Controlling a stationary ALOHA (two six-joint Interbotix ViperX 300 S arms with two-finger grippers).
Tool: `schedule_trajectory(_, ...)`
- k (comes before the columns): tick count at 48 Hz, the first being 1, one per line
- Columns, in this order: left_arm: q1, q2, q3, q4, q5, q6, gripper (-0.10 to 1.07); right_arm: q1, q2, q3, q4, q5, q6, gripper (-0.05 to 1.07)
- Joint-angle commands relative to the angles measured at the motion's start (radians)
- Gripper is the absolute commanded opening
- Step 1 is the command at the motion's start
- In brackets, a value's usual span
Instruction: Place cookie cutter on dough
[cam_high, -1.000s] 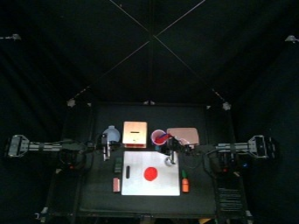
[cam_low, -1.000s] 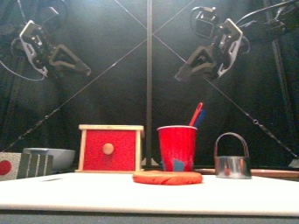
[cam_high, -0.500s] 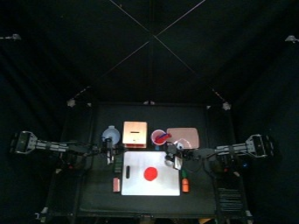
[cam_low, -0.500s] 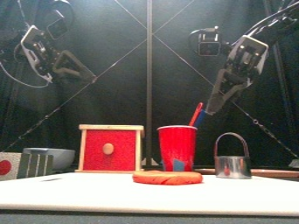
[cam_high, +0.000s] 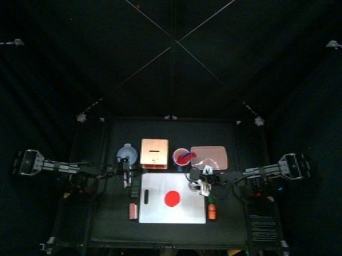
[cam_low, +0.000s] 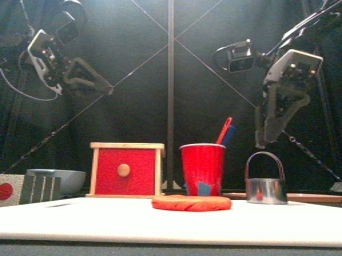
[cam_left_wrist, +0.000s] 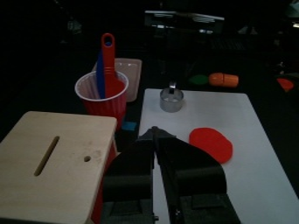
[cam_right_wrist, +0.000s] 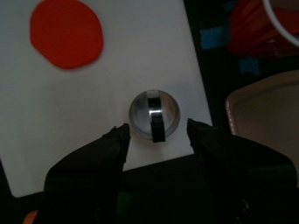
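The dough (cam_high: 171, 198) is a flat red disc lying on the white board (cam_high: 154, 212); it also shows in the front view (cam_low: 191, 203) and in both wrist views (cam_right_wrist: 66, 33) (cam_left_wrist: 212, 143). The cookie cutter (cam_right_wrist: 155, 117), a small metal ring with a bail handle, stands on the board's edge to the dough's right (cam_low: 266, 187) (cam_left_wrist: 173, 100). My right gripper (cam_right_wrist: 158, 129) hangs open straight above the cutter, one jaw on each side of it and not touching it (cam_low: 267, 130). My left gripper (cam_left_wrist: 152, 138) is shut and empty, held high at the left (cam_low: 83, 75).
A red cup (cam_low: 203, 168) holding a red spatula (cam_left_wrist: 107, 61) stands behind the board, beside a wooden box (cam_low: 127, 170) with a red front. A pale tray (cam_right_wrist: 271, 109) lies behind the cutter. An orange toy carrot lies at the board's right side.
The right gripper has opened wide, swung from a tilt to pointing down and come lower over the cutter. The left arm has hardly moved.
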Motion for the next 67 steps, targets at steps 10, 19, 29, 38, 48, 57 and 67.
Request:
schedule_trajectory(10, -0.002, 0.0, -0.028, 0.0, -0.011, 0.002, 0.42, -0.005, 0.086, -0.081, -0.023, 0.054, -0.012, 0.87)
schedule_trajectory(19, 0.003, 0.0, -0.021, 0.0, -0.009, 0.002, 0.42, -0.005, 0.12, -0.089, -0.032, 0.055, -0.014, 0.86)
schedule_trajectory(29, 0.005, 0.0, -0.015, 0.0, -0.011, 0.002, 0.42, -0.005, 0.127, -0.091, -0.031, 0.055, -0.012, 0.69)
schedule_trajectory(38, 0.006, 0.0, -0.011, 0.0, -0.011, 0.0, 0.42, 0.002, 0.126, -0.12, -0.028, 0.069, -0.012, 0.54)
schedule_trajectory(48, 0.006, 0.0, -0.011, 0.0, -0.009, 0.002, 0.42, 0.069, 0.153, -0.249, -0.026, 0.1, -0.008, 0.53)
schedule_trajectory(57, 0.006, 0.0, -0.011, 0.0, -0.009, 0.002, 0.42, 0.118, 0.255, -0.391, -0.023, 0.144, -0.008, 0.53)
schedule_trajectory(67, 0.006, 0.0, -0.002, 0.0, -0.009, 0.0, 0.42, 0.158, 0.368, -0.494, -0.021, 0.166, -0.003, 0.53)
